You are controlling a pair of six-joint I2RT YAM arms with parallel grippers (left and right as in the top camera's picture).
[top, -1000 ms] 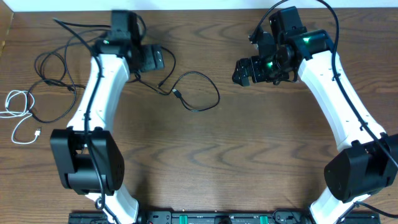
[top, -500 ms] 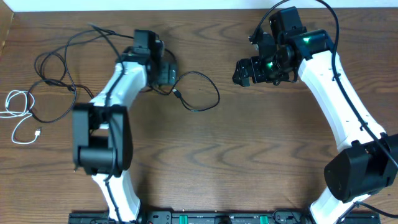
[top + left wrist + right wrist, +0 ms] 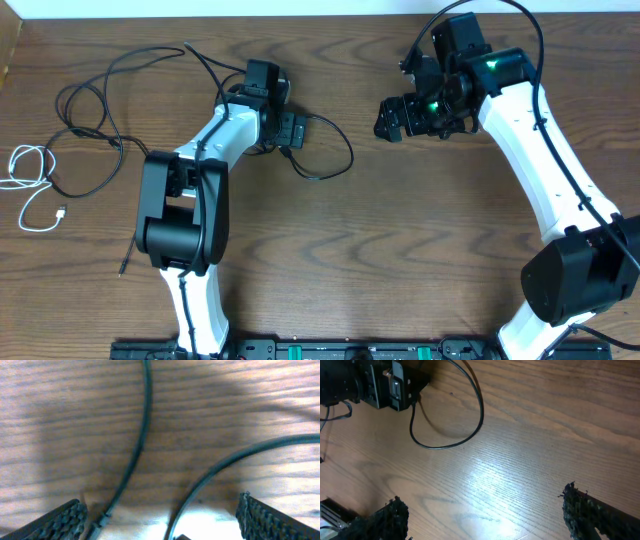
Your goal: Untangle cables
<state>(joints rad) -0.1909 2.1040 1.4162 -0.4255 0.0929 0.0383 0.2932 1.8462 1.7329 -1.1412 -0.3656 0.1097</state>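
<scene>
Black cables point(image 3: 100, 134) sprawl in loose loops at the table's far left, and one strand runs right into a wide loop point(image 3: 349, 158). A shorter white cable point(image 3: 46, 165) lies coiled by the left edge. My left gripper point(image 3: 296, 132) hovers low over the start of that loop. Up close it point(image 3: 162, 521) is open, with two black strands point(image 3: 142, 435) passing between its fingers and neither one gripped. My right gripper point(image 3: 385, 118) hangs open to the right of the loop. From its wrist it point(image 3: 485, 516) spans bare wood, with the black loop point(image 3: 472, 427) farther ahead.
The wooden table point(image 3: 400, 250) runs to a pale wall strip at the back. The left arm's white links point(image 3: 185, 200) lie across the left-centre. Thicker black wires trail from both arms' wrists. The left gripper's body point(image 3: 380, 385) shows at the upper left of the right wrist view.
My left arm has swung right and slightly back, from the tangle's right side to the start of the wide black loop. The right arm has stayed put. Both grippers remain open.
</scene>
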